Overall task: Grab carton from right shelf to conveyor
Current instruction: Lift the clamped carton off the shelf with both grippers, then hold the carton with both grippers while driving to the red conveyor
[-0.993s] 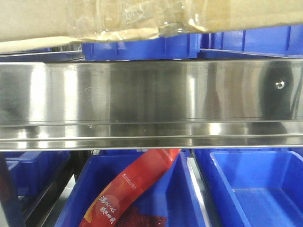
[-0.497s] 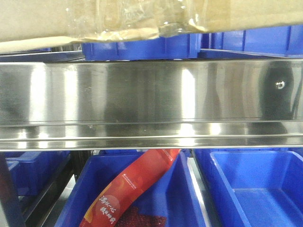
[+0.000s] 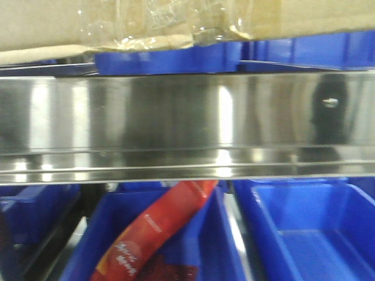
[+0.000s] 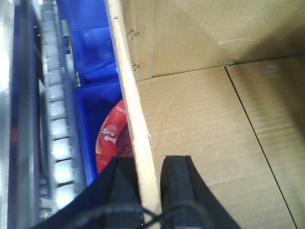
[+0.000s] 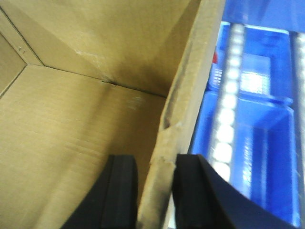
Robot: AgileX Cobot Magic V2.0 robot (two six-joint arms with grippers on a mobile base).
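tightly astride walls of the carton (image 4: 214,119), left gripper (image 4: 151,191) and right gripper (image 5: 155,195), each in a narrow pinch

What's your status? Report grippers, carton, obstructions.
Left gripper, right gripper each clamp a wall of the brown corrugated cardboard carton. Carton's bottom edge above the shiny steel shelf rail. Blue plastic bins below.

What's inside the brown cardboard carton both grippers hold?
Both wrist views show only bare corrugated floor and walls inside the brown cardboard carton. The left gripper and right gripper each clamp a wall; the floor beneath them is visible.
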